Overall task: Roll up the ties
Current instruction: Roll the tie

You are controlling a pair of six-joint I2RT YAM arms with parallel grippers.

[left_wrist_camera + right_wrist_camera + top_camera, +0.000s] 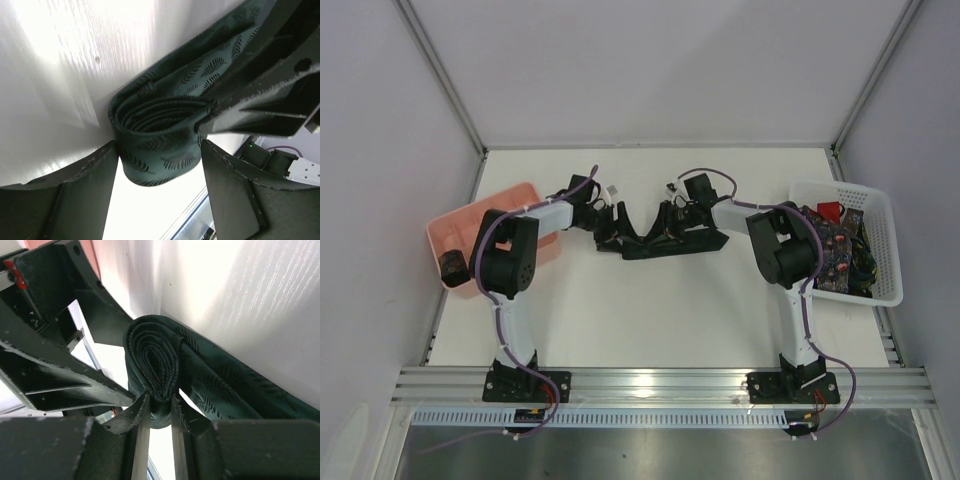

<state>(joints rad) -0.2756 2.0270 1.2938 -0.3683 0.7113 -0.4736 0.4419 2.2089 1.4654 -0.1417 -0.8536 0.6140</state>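
While right jaws pinch the rolled tie (152,357), left jaws flank it, open.

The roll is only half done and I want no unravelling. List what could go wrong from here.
1. The right gripper pinches only the edge of the green tie at its rolled end; the layers could slip out or telescope sideways.
2. The left gripper stands open around the roll, so if the right one loosens, the roll may spring apart.
3. The unrolled tail runs off at an angle; wound in unevenly, it could skew the roll.
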